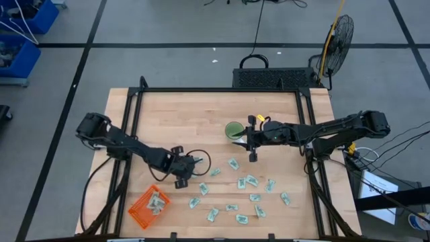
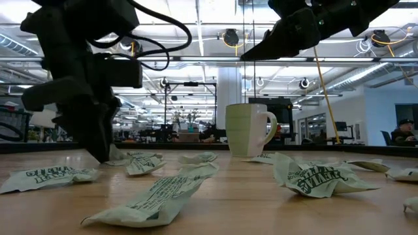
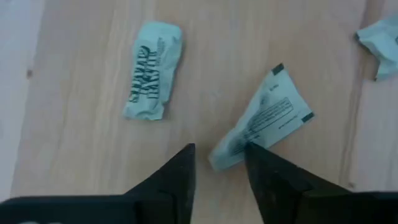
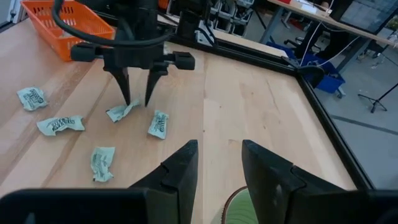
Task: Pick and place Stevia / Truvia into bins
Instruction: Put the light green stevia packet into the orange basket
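- I see the sachets (image 1: 250,181) scattered loose over the near middle of the tabletop (image 1: 201,111), most of them toward 5 o'clock from its centre, white with green print and many of them crumpled.
- A few sachets already lie in the orange basket (image 1: 140,208), which sits at about 7 o'clock near the front left corner.
- One sachet (image 3: 261,118) lies flat on the wood right at the tips of my left gripper (image 3: 217,155); its lower corner reaches into the gap between the two fingers.
- The left jaws are parted and hold nothing; in the right wrist view the same gripper (image 4: 137,99) stands fingers-down straddling that sachet (image 4: 122,112).
- A second sachet (image 3: 151,70), crumpled with its printed face up, lies just beside it but apart from it.
- The left gripper (image 1: 185,165) is at about 8 o'clock from the tabletop centre, between the basket and the main scatter.
- My right gripper (image 1: 253,153) hangs above the tabletop near the centre, just beside the green cup (image 1: 234,130), well apart from the sachets below.
- Its jaws (image 4: 214,155) are parted and empty, with the rim of the cup showing under them.
- In the low view the cup (image 2: 248,129) stands upright behind the sachets.
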Controlling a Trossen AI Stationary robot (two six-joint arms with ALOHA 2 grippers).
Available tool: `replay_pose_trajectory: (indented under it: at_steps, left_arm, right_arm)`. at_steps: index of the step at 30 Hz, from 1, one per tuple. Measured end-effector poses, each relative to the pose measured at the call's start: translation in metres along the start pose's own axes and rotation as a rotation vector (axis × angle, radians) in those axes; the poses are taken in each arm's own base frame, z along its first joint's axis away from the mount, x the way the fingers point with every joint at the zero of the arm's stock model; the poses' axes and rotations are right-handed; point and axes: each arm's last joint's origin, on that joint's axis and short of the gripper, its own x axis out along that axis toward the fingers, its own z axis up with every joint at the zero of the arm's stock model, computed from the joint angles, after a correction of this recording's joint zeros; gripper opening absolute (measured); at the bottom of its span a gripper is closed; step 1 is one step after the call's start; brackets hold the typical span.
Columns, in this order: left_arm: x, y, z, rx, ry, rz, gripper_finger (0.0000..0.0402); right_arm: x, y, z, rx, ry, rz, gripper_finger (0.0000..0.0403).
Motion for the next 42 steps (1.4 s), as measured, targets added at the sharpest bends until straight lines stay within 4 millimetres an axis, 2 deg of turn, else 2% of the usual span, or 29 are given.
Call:
replay_pose_trajectory:
  at_steps: [5,7,11,13,16,19,22,25,28,35,42]
  left_arm:
    - [0.001,0.000,0.000,0.021,0.004,-0.004,0.0036]
    - [-0.001,0.000,-0.001,0.015,0.009,-0.005,0.0011]
    - [-0.009,0.001,0.000,0.013,0.005,-0.034,0.0005]
    - [-0.019,0.002,-0.001,-0.007,0.043,-0.069,0.0004]
    - [-0.046,0.001,0.001,-0.110,0.120,-0.116,0.0004]
    - [-0.081,-0.005,0.002,-0.220,0.196,-0.149,0.0003]
    - [-0.114,-0.017,-0.001,-0.356,0.242,-0.172,0.0003]
    - [-0.134,-0.037,-0.005,-0.556,0.254,-0.192,0.0003]
    - [-0.142,-0.057,-0.020,-0.667,0.302,-0.203,0.0002]
    - [-0.141,-0.090,-0.059,-0.905,0.575,-0.096,0.0004]
    - [-0.143,-0.095,-0.068,-0.991,0.500,-0.037,0.0013]
  right_arm:
    - [0.000,0.000,0.000,-0.015,0.000,0.000,0.0118]
    - [0.000,0.000,0.000,-0.025,0.000,0.000,0.0118]
    - [0.000,0.000,0.000,-0.024,0.000,0.000,0.0118]
    - [0.000,0.000,0.000,-0.024,0.000,0.000,0.0118]
    - [0.000,0.000,0.000,-0.024,0.000,0.000,0.0118]
    - [0.000,0.000,0.000,-0.024,-0.001,0.000,0.0118]
    - [0.000,0.000,0.000,-0.024,0.000,0.000,0.0118]
    - [0.000,0.000,0.000,-0.024,0.000,0.000,0.0118]
    - [0.000,0.000,-0.001,-0.017,0.006,0.002,0.0118]
    - [0.000,0.000,-0.001,0.002,0.012,0.003,0.0118]
    - [0.000,0.000,-0.001,-0.002,0.005,0.001,0.0118]
